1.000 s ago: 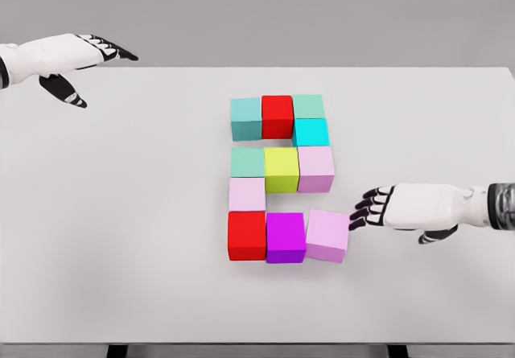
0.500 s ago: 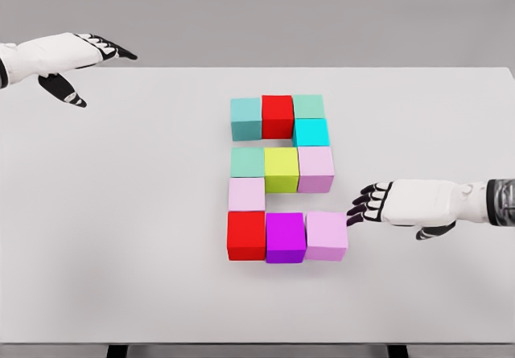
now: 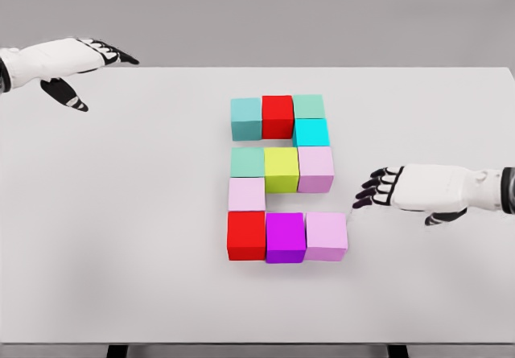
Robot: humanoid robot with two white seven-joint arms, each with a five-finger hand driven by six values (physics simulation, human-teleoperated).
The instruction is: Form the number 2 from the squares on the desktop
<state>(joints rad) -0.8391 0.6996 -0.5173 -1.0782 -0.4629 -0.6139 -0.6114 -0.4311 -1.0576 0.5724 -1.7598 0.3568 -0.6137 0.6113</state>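
Sitting square on the table (image 3: 96,213), eleven blocks already reading as a 2: teal (image 3: 246,118), red (image 3: 278,116) and green (image 3: 308,106) across the top; cyan (image 3: 311,132) dropping at the right; green (image 3: 247,162), yellow (image 3: 282,169) and pink (image 3: 315,168) through the middle; pale pink (image 3: 246,194) stepping down at the left; red (image 3: 246,235), magenta (image 3: 286,236) and pink (image 3: 327,236) closing the bottom. Looking finished, or needing at most a slight nudge. Hovering just right of that last pink block, right hand (image 3: 406,189), fingers loosely spread, gripping nothing, apart from the block. Hanging over the far left corner, left hand (image 3: 68,59), flat and empty. Showing no labels or writing anywhere.
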